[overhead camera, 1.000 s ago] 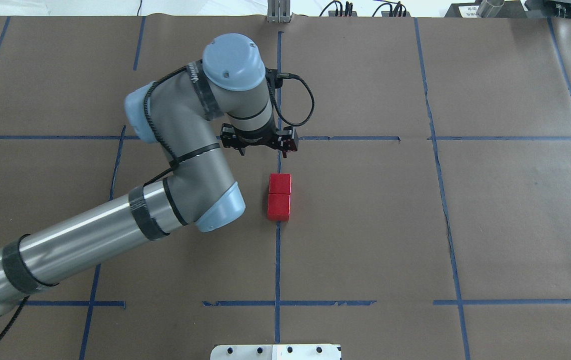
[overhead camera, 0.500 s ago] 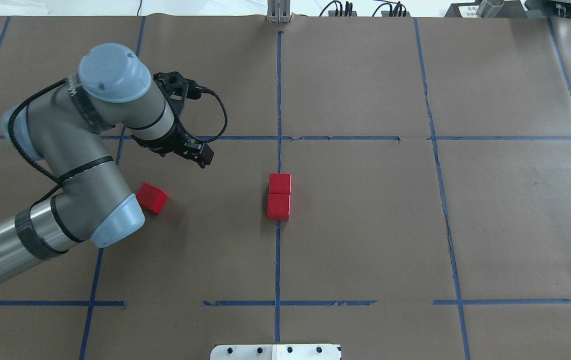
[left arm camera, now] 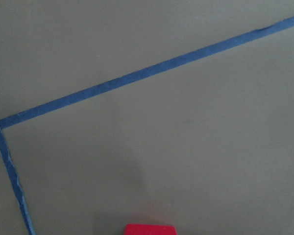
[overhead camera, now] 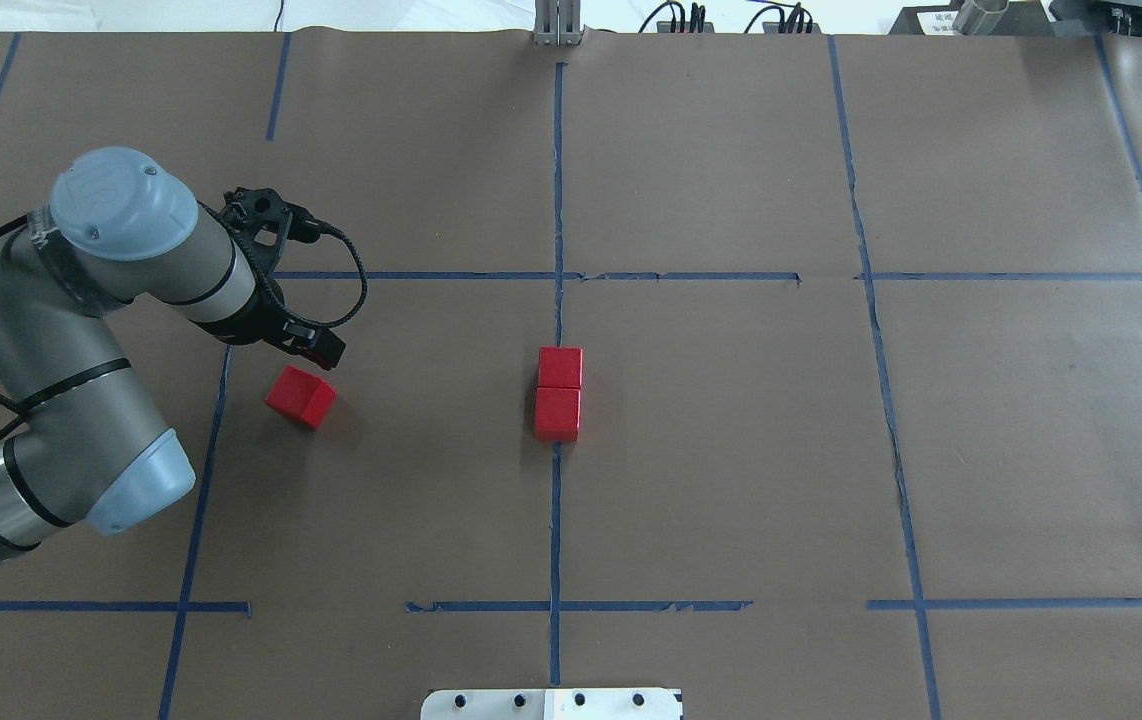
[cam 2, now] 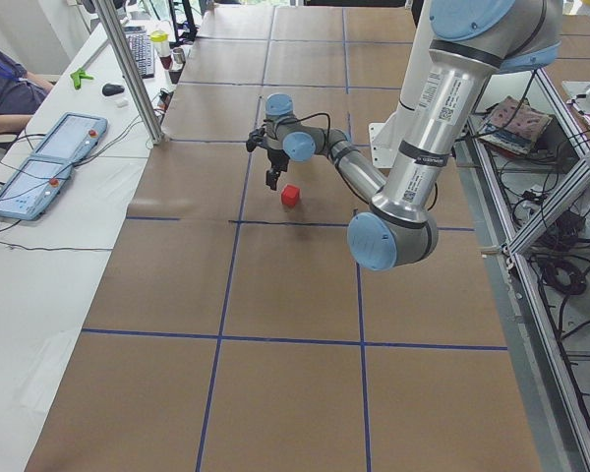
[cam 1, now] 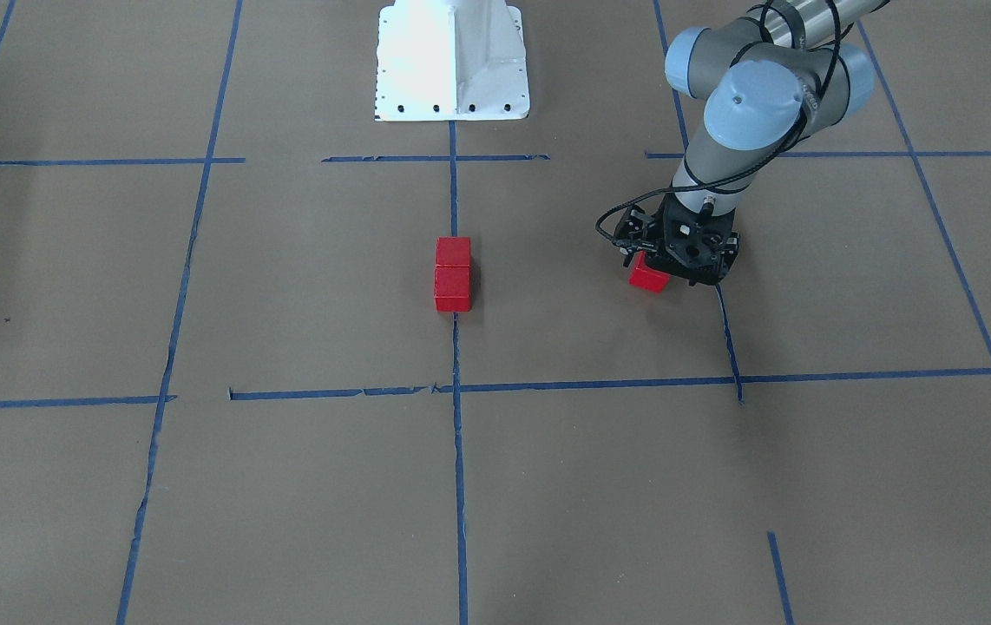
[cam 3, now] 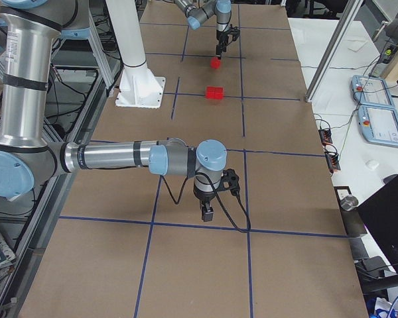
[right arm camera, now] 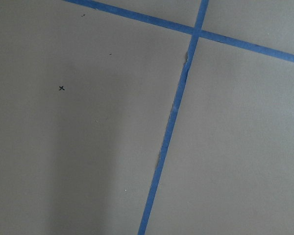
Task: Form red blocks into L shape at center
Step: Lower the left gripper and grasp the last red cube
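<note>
The loose red block (overhead camera: 301,396) lies askew on the paper (overhead camera: 411,480), just on the near side of our left gripper (overhead camera: 319,349), which is not gripping it; its jaws are open. The other two blocks (overhead camera: 559,393) sit touching at the center (overhead camera: 651,400), well to the right.

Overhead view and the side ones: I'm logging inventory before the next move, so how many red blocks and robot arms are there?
Red blocks: 3 (two touching, one apart by the left tool)
Robot arms: 2
Total: 5
</note>
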You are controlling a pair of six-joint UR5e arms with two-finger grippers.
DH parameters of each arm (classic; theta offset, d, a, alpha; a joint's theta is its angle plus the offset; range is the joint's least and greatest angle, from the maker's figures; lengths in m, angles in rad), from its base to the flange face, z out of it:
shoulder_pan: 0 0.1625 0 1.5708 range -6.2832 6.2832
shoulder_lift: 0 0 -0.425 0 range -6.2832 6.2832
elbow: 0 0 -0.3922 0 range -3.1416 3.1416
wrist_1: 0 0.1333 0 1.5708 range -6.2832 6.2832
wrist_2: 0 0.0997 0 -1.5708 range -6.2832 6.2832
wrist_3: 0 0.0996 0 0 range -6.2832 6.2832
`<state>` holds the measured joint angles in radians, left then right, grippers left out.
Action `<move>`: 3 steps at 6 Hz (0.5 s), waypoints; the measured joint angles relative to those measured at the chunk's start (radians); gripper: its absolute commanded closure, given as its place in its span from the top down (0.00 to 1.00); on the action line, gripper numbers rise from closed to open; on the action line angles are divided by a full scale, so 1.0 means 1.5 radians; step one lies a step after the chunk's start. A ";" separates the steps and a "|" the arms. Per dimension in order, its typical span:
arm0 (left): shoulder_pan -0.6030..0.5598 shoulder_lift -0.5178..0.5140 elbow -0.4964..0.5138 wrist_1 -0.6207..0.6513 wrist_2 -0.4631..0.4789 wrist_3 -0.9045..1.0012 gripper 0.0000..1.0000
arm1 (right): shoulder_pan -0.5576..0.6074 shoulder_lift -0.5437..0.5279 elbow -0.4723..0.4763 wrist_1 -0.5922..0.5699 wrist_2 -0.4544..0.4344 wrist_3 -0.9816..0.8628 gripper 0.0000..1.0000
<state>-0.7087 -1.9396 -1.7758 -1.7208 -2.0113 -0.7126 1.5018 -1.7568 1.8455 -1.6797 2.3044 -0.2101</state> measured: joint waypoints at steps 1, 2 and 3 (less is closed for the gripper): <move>0.005 0.007 0.005 -0.010 0.006 -0.016 0.99 | 0.000 0.000 0.000 0.000 0.000 0.000 1.00; 0.016 0.005 0.010 -0.013 0.011 -0.038 0.99 | 0.000 -0.001 -0.001 0.000 0.000 0.000 1.00; 0.029 0.003 0.012 -0.014 0.013 -0.050 0.99 | 0.000 -0.001 -0.001 0.000 0.000 0.000 1.00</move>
<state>-0.6651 -1.9345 -1.7571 -1.7421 -1.9922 -0.7883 1.5018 -1.7579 1.8439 -1.6797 2.3040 -0.2102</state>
